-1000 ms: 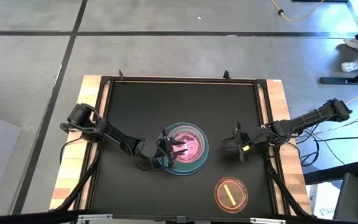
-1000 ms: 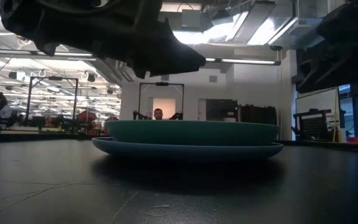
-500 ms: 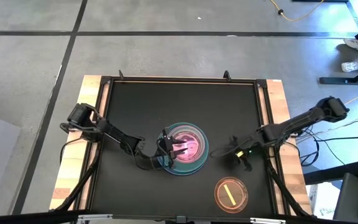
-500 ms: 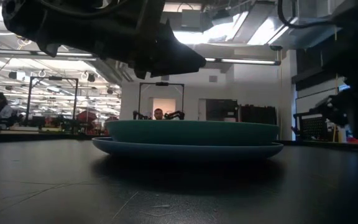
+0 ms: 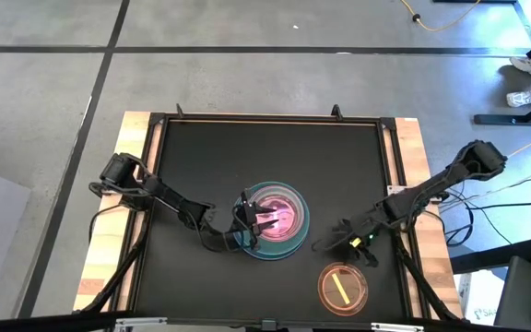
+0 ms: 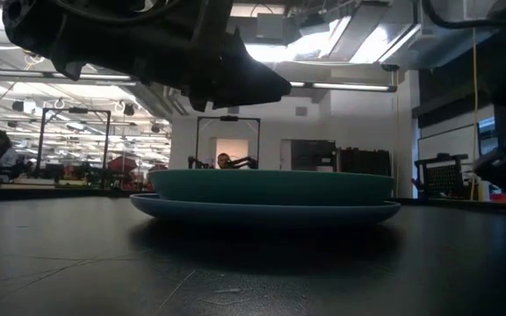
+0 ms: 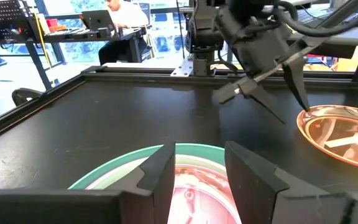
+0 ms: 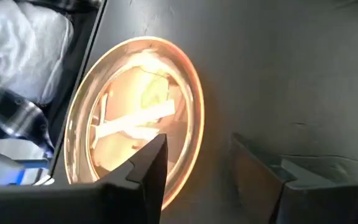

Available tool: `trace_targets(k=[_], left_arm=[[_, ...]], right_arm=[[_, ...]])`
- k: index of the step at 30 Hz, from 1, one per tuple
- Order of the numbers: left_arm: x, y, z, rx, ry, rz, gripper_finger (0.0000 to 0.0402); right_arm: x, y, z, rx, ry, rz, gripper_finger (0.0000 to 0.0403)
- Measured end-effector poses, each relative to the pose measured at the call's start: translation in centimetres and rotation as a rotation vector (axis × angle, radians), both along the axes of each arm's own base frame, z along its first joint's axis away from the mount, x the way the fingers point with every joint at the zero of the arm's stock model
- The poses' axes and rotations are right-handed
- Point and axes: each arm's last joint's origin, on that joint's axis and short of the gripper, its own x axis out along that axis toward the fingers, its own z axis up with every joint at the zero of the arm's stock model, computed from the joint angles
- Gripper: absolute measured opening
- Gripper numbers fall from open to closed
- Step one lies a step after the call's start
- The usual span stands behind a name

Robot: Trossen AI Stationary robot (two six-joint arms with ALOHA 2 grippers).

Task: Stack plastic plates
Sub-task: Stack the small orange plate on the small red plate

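Note:
A stack of plates (image 5: 277,223) sits mid-table: a blue-grey plate (image 6: 262,211) at the bottom, a teal one (image 6: 271,186) on it, and a translucent pink dish (image 7: 197,190) on top. My left gripper (image 5: 258,218) hovers open just above the stack's left part, its fingers (image 7: 160,177) over the pink dish without touching it. A translucent orange dish (image 5: 342,286) with a pale centre stripe lies flat near the table's near right corner. My right gripper (image 5: 339,245) is open, just beyond the orange dish (image 8: 135,124) on its far side, apart from it.
The black table top (image 5: 247,157) has a raised frame and wooden side boards (image 5: 418,166). Its far third and the near left area hold nothing. People and desks (image 7: 120,18) show in the room beyond.
My right gripper has moved toward the table's near edge and a little left, closing on the orange dish, with its arm swinging round. My left gripper and the stack have kept still.

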Motion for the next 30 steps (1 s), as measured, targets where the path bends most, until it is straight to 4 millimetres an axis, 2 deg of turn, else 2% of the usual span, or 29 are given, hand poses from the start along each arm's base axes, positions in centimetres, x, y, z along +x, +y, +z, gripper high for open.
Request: trace_targets(k=[7,16,20,27,30], left_arm=[[0.0,0.0,0.0,-0.008,-0.002,0.001,0.0133],[0.0,0.1,0.0,-0.008,-0.002,0.003,0.0133],[0.0,0.1,0.0,-0.008,-0.002,0.003,0.0133],[0.0,0.1,0.0,-0.007,-0.001,0.003,0.0133],[0.0,0.1,0.0,-0.007,-0.001,0.003,0.0133]], right_arm=[[0.1,1.2,-1.2,-0.012,0.042,0.003,0.0165],[0.7,1.6,-2.2,0.004,0.066,-0.013,0.0159],[1.0,1.8,-2.6,0.026,0.074,-0.012,0.0120],[1.0,1.8,-2.8,-0.019,0.036,0.003,0.0013],[1.1,1.7,-2.8,-0.045,0.003,0.023,0.0012]])
